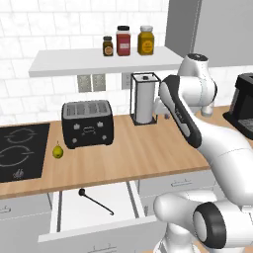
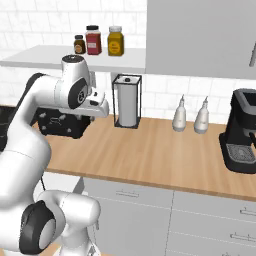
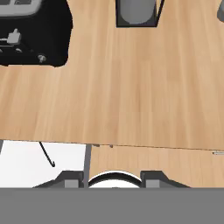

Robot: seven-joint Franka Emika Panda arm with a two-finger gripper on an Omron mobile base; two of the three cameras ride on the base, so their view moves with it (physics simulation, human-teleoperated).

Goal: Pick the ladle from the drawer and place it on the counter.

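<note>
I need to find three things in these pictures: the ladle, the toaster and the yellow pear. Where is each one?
ladle point(image 1: 95, 201): left base view, middle of its thin handle, inside the open drawer.
toaster point(image 1: 87, 124): left base view, centre of its black front face.
pear point(image 1: 58, 151): left base view, middle of the yellow fruit on the counter.

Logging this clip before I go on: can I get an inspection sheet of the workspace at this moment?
Surface: wood-grain counter, bare in the middle.
Job's things: ladle lies in the open drawer, untouched.
Clutter: toaster, small yellow-green fruit, paper-towel holder, two white bottles, coffee machine, three jars on the shelf.
Grippers: gripper hangs above the counter edge, holding nothing; opening cannot be told.
Cables: nothing seen.
Surroundings: stovetop, white tiled wall, grey cabinets.
</note>
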